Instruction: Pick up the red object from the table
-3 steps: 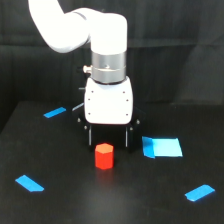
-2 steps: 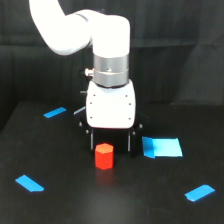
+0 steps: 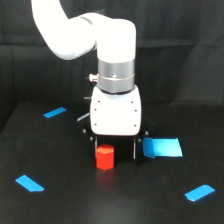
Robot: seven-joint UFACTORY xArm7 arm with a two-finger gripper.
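The red object, a small red-orange block, stands on the black table in the exterior view. My gripper hangs from the white arm directly over it, open, with its dark fingers reaching down to about the block's height. The block sits close to the finger on the exterior view's left, with a wide gap to the other finger. Whether the block lies fully between the fingers or slightly in front of them cannot be told. Nothing is held.
A larger blue rectangle lies just beside the gripper on the exterior view's right. Blue tape strips lie at the back left, front left and front right. A black curtain backs the scene.
The gripper has come down toward the table, so its fingers now reach the red block's level. The block has not moved.
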